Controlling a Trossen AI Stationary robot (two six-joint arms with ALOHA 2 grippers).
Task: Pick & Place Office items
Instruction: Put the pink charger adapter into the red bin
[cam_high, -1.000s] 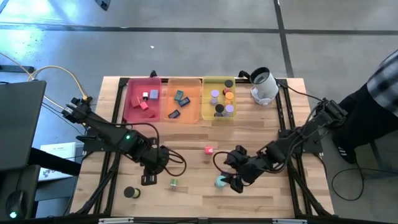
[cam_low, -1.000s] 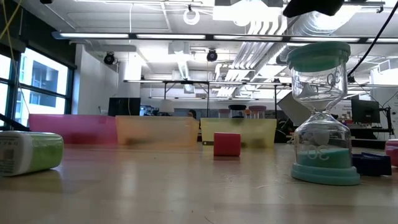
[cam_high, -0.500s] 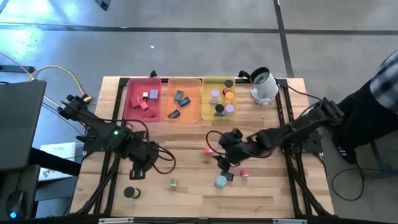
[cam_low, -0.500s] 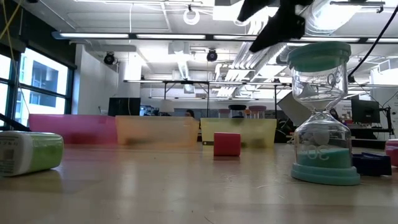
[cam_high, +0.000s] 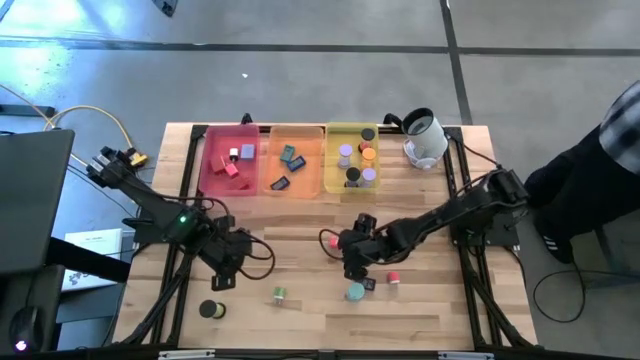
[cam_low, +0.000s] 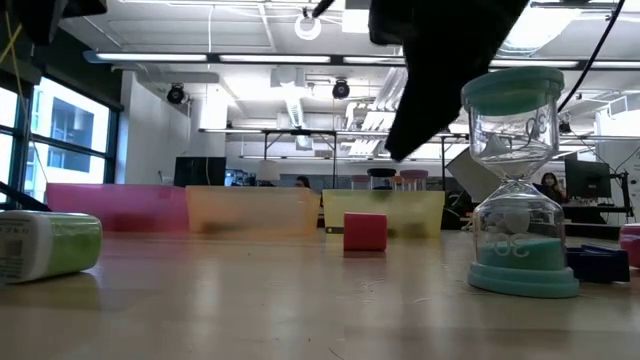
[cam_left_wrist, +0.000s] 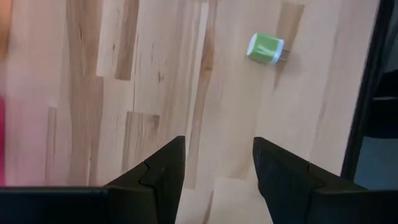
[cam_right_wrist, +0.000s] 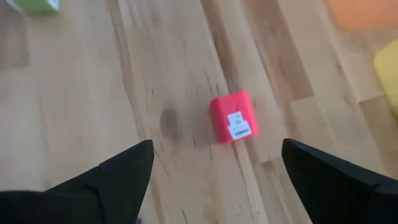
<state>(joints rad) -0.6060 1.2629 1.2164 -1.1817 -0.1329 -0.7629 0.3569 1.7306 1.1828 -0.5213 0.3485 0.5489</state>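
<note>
My right arm stretches in from the right edge of the worktop, reaching low and far toward the middle, with its wrist bent down. My right pincer (cam_high: 345, 252) hangs well above the boards with its two dark fingers (cam_right_wrist: 118, 171) spread wide apart and nothing between them. In the low view that arm shows as a dark mass coming down from above, clear of the surface. My left arm runs from the left edge toward the front middle, elbow folded, wrist pointing down at the wood. My left pincer (cam_high: 224, 272) is partly parted, its fingers (cam_left_wrist: 163, 171) gripping nothing, with bare boards showing in the gap.
</note>
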